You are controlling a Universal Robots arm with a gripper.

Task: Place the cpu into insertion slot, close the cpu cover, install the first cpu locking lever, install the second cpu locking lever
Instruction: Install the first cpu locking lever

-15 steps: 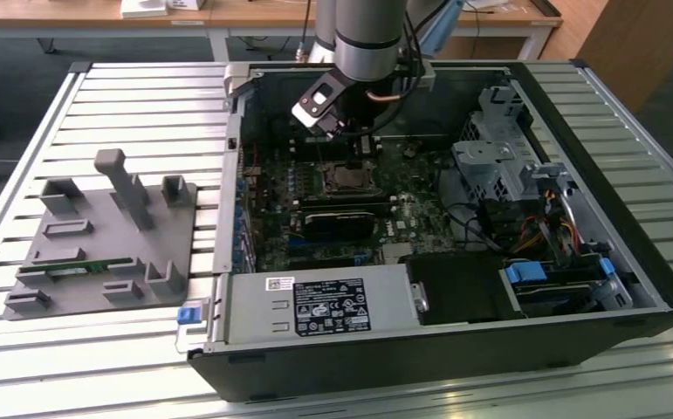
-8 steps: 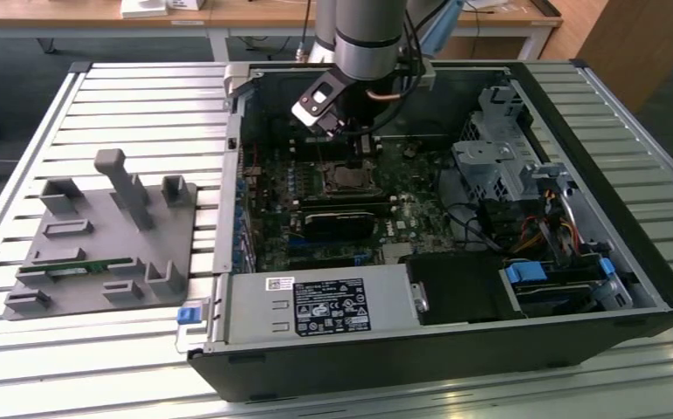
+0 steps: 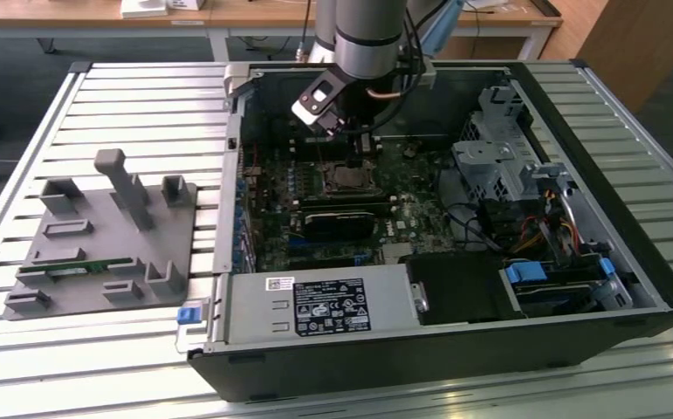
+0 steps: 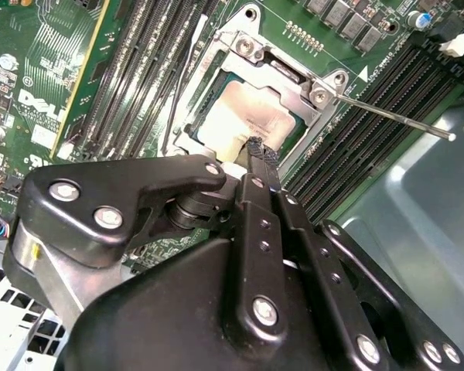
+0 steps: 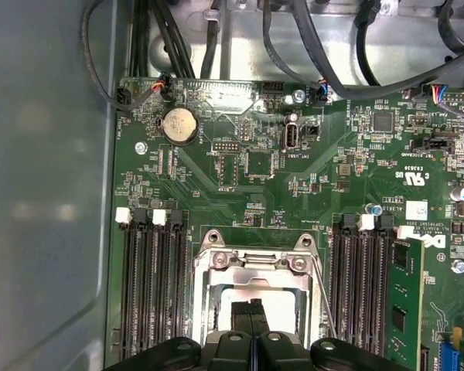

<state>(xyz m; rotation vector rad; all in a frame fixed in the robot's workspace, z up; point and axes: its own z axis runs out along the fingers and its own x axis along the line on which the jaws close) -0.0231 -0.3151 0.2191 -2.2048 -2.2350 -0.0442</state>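
Cpu (image 4: 243, 116) lies flat, face up, in the insertion slot (image 3: 348, 177), framed by the cpu cover (image 4: 290, 81). Gripper (image 4: 257, 147) fingers pressed together, tips at its edge. 1 lever rod (image 4: 394, 116) juts sideways.

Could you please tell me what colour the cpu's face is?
The cpu is pale silvery-beige, best in the second wrist view.

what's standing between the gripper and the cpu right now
Nothing visible. In the second wrist view the shut gripper has its tip right at the cpu, whose face shows bare through the window of the cpu cover.
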